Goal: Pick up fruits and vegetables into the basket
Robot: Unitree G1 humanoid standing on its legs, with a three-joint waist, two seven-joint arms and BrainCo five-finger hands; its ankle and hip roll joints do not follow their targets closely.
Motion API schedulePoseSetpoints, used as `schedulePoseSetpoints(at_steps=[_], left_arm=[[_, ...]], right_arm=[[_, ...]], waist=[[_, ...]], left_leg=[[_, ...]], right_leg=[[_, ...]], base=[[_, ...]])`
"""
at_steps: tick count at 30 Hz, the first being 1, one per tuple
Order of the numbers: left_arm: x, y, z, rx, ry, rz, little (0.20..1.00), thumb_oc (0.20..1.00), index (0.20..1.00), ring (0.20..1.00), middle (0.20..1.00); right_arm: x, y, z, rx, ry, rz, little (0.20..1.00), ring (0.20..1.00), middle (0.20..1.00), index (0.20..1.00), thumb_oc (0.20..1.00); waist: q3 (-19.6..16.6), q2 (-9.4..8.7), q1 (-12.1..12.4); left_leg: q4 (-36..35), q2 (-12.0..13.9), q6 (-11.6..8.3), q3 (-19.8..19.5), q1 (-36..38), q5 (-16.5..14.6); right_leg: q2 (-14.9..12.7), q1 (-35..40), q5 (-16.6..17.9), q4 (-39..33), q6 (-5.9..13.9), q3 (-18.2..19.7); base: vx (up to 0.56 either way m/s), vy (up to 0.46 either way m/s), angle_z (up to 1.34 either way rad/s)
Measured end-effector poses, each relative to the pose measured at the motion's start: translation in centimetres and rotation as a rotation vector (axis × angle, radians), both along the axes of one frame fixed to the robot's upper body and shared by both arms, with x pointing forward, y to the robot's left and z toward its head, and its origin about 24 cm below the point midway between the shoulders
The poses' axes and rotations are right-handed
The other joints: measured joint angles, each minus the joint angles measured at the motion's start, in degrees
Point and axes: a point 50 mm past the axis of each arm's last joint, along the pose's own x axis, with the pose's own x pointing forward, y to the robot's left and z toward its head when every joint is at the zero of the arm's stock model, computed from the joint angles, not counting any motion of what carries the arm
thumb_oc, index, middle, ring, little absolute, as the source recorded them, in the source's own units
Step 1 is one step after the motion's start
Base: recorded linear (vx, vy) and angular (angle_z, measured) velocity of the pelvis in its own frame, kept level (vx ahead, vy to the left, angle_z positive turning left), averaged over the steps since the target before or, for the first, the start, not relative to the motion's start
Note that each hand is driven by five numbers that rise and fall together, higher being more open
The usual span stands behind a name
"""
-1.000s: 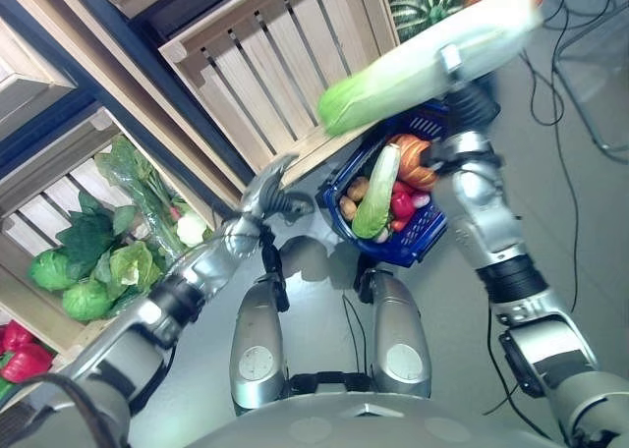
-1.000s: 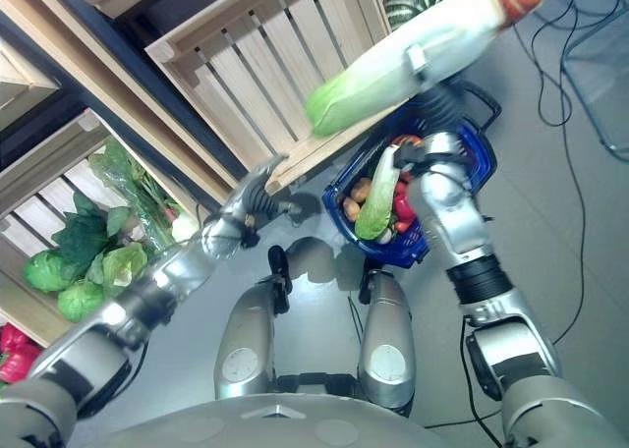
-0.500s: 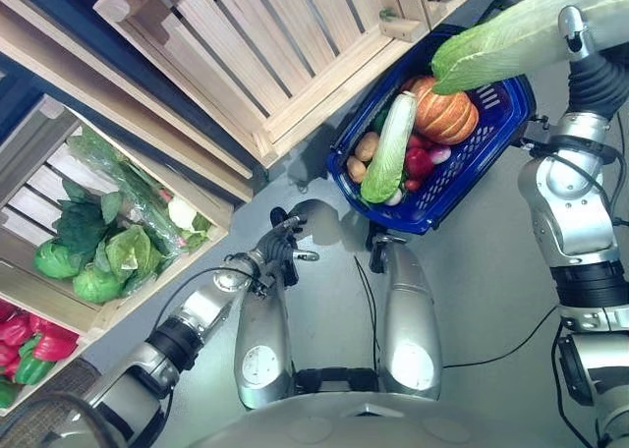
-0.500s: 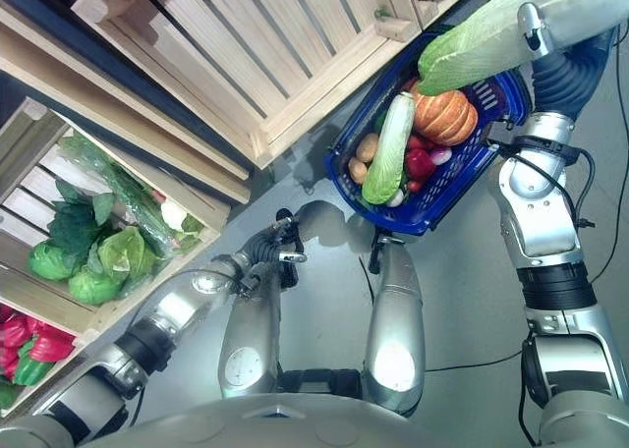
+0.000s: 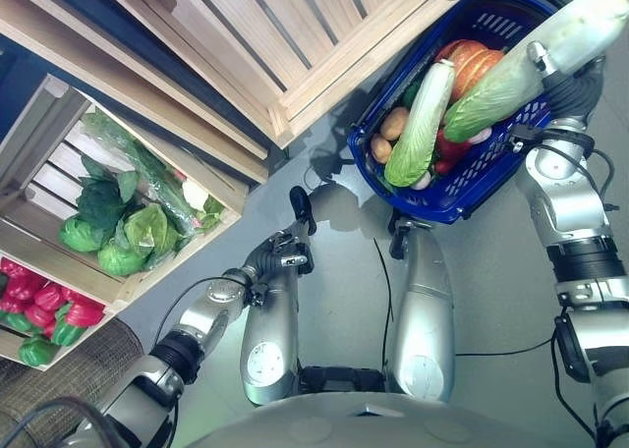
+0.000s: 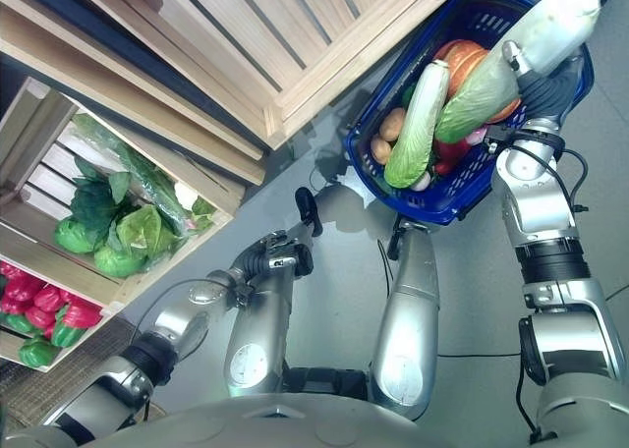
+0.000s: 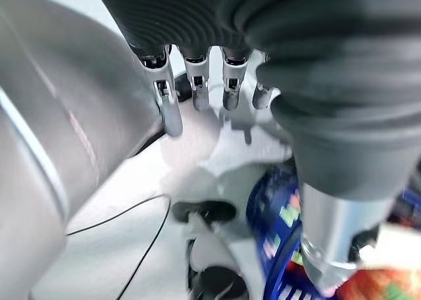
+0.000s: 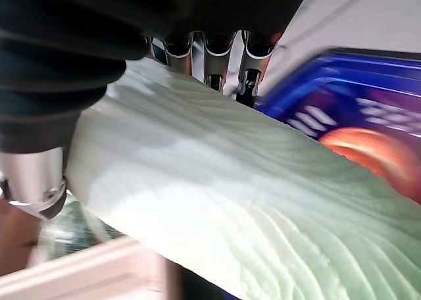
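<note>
A blue basket [image 5: 462,207] stands on the floor at the upper right. In it lie a napa cabbage [image 5: 423,124], an orange pumpkin [image 5: 470,60], potatoes [image 5: 393,124] and some red pieces. My right hand [image 5: 562,80] is shut on a second napa cabbage [image 5: 590,26], which slants over the basket with its leafy end just above the pile. In the right wrist view this pale cabbage [image 8: 230,201] lies under my fingers [image 8: 247,83]. My left hand [image 5: 280,261] hangs low beside my leg, fingers relaxed, holding nothing.
An empty slatted wooden crate [image 5: 295,35] stands left of the basket. A second crate [image 5: 59,143] at the left holds green cabbages and leafy greens [image 5: 128,222]. Red and green peppers [image 5: 39,310] lie at the lower left, beside a woven mat [image 5: 49,389].
The camera has shifted. My right hand has lowered the cabbage from high above down to just above the basket's pile. My left arm has dropped from the crates to beside my leg.
</note>
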Motion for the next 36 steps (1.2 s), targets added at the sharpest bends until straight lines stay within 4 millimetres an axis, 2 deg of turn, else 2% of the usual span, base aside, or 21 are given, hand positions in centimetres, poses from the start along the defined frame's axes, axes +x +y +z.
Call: schedulePoseSetpoints(at_steps=[5, 8, 13, 19, 20, 21, 24, 30, 36], left_arm=[[-0.6, 1.5, -0.4, -0.057, 0.009, 0.096, 1.000, 1.000, 1.000, 1.000, 1.000], [-0.7, 1.7, -0.4, -0.078, 0.001, 0.106, 1.000, 1.000, 1.000, 1.000, 1.000], [-1.3, 2.0, -0.8, -0.119, 0.004, 0.124, 1.000, 1.000, 1.000, 1.000, 1.000], [-2.2, 2.6, -1.9, -0.131, 0.057, 0.159, 1.000, 1.000, 1.000, 1.000, 1.000], [-2.8, 2.8, -2.3, -0.125, 0.077, 0.169, 1.000, 1.000, 1.000, 1.000, 1.000], [-3.5, 2.9, -2.8, -0.120, 0.100, 0.176, 1.000, 1.000, 1.000, 1.000, 1.000], [-4.6, 3.1, -3.5, -0.116, 0.133, 0.185, 1.000, 1.000, 1.000, 1.000, 1.000], [-4.4, 2.8, -3.2, -0.123, 0.119, 0.180, 1.000, 1.000, 1.000, 1.000, 1.000], [-4.4, 2.6, -3.3, -0.114, 0.118, 0.190, 1.000, 1.000, 1.000, 1.000, 1.000]], right_arm=[[1.1, -1.7, -1.0, 0.035, 0.105, -0.059, 0.200, 0.200, 0.200, 0.200, 0.200], [1.4, -2.6, -1.4, 0.055, 0.158, -0.106, 0.200, 0.200, 0.200, 0.200, 0.200], [2.0, -4.2, -3.4, 0.133, 0.305, -0.175, 0.200, 0.200, 0.200, 0.200, 0.200], [1.4, -5.9, -6.2, 0.253, 0.475, -0.215, 0.200, 0.200, 0.200, 0.200, 0.200], [1.2, -6.2, -6.5, 0.263, 0.496, -0.227, 0.812, 0.812, 0.812, 0.812, 0.812], [1.1, -6.4, -6.6, 0.268, 0.505, -0.236, 1.000, 1.000, 1.000, 1.000, 1.000], [0.5, -7.0, -7.3, 0.283, 0.546, -0.273, 1.000, 1.000, 1.000, 1.000, 1.000], [-0.5, -7.3, -8.9, 0.269, 0.553, -0.368, 1.000, 1.000, 1.000, 1.000, 1.000], [-2.5, -8.5, -9.7, 0.246, 0.378, -0.506, 1.000, 1.000, 1.000, 1.000, 1.000]], waist=[[-0.20, 0.33, 1.37], [-0.32, 0.52, 2.50], [-0.92, 1.47, 3.88], [-2.74, 4.22, 5.97], [-2.98, 4.58, 6.13], [-3.23, 4.94, 6.24], [-3.41, 5.21, 6.35], [-3.41, 5.21, 6.32], [-3.42, 5.21, 4.63]], left_leg=[[-2.45, -1.36, -0.24, -0.10, -0.76, 1.99], [-2.69, -1.62, -0.51, -0.16, -1.43, 2.39], [-3.26, -1.83, -0.99, -0.63, -1.97, 3.16], [-3.25, -1.93, -1.60, -1.70, -3.88, 3.96], [-3.25, -1.93, -1.62, -1.77, -3.92, 3.97], [-3.25, -1.88, -1.68, -1.89, -3.91, 4.01], [-3.24, -1.89, -1.71, -1.93, -3.77, 4.12], [-3.29, -1.98, -1.57, -2.15, -2.32, 4.34], [-5.27, -1.61, -1.31, -2.37, 2.58, 4.43]], right_leg=[[-1.37, -3.08, -1.21, 2.81, -0.66, 0.13], [-1.62, -4.64, -1.75, 4.35, -1.05, 0.71], [-1.97, -5.96, -2.77, 6.12, -1.53, 0.53], [-2.42, -8.23, -3.65, 8.14, -2.52, -0.05], [-2.46, -8.33, -3.78, 8.35, -2.64, -0.10], [-2.45, -8.31, -3.81, 8.41, -2.68, -0.12], [-2.43, -8.27, -3.84, 8.61, -2.74, -0.06], [-2.58, -6.55, -3.81, 8.46, -2.72, -0.22], [-1.74, -1.15, -3.78, 6.29, -2.05, -0.81]], base=[[0.00, 0.029, 0.11], [0.00, 0.001, 0.04], [-0.02, -0.017, 0.06], [-0.01, -0.022, 0.08], [0.00, 0.000, 0.00], [0.00, 0.000, 0.00], [0.00, 0.000, 0.00], [0.00, 0.052, 0.03], [0.00, 0.085, 0.00]])
